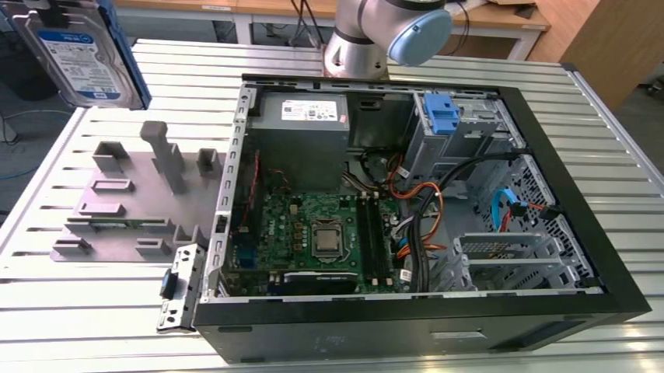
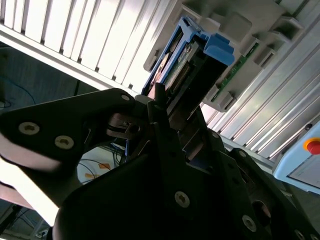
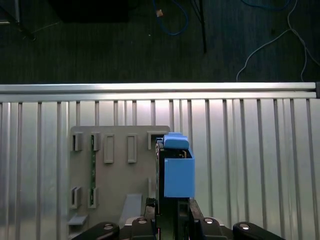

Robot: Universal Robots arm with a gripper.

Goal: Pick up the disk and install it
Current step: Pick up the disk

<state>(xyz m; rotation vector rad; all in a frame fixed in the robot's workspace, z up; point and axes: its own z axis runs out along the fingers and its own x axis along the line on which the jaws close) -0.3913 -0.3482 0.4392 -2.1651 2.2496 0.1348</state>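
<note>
The disk (image 1: 81,53), a metal drive with a white-and-blue label and blue rails, hangs in the air at the exterior view's upper left, above the grey holder plate (image 1: 135,194). In the second wrist view my gripper (image 2: 176,107) is shut on the disk (image 2: 192,57), its black fingers (image 2: 161,107) clamping the drive's near end. The first wrist view looks along the disk's blue rail (image 3: 178,172), which sticks out from the gripper (image 3: 172,212) over the holder plate (image 3: 117,170) and the slatted table.
An open computer case (image 1: 581,202) lies on the slatted table (image 1: 62,311), with a motherboard (image 1: 311,233), a grey power supply (image 1: 301,113), loose cables and a blue bracket (image 1: 441,116) in the drive bay. The arm's base (image 1: 358,43) stands behind the case.
</note>
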